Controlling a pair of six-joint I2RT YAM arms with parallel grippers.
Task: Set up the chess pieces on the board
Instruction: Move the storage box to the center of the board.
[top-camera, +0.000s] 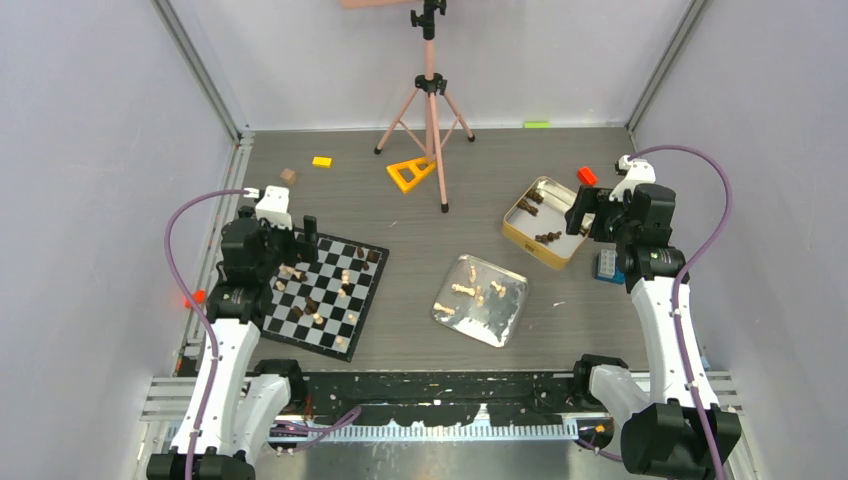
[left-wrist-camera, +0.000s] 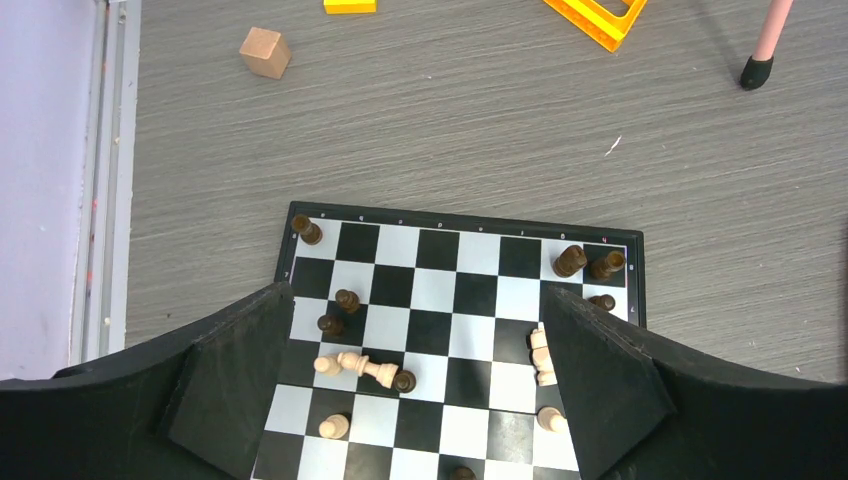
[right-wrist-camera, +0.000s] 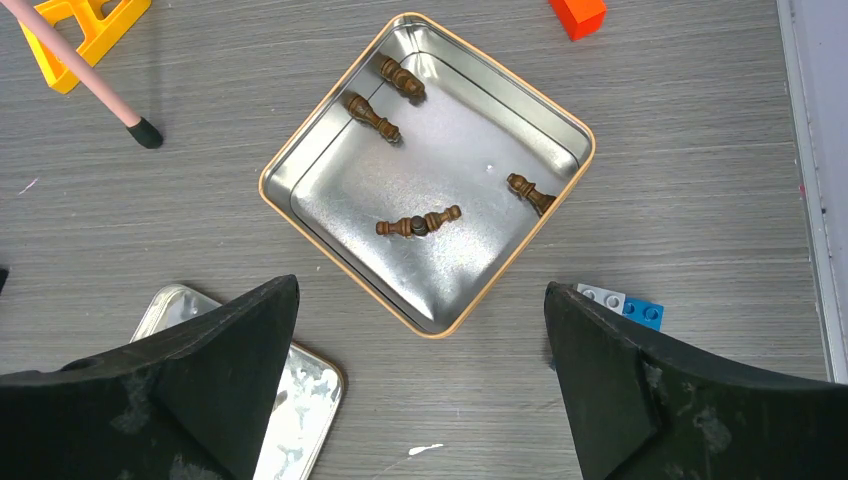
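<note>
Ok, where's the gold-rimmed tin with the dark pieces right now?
The gold-rimmed tin sits on the right side in the top view, under the open right gripper, with the silver tray nearer-left and a blue block at its near-right edge.

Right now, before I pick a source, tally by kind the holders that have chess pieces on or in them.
Chessboard: 1
Gold-rimmed tin: 1
Silver tray: 1
Total: 3
</note>
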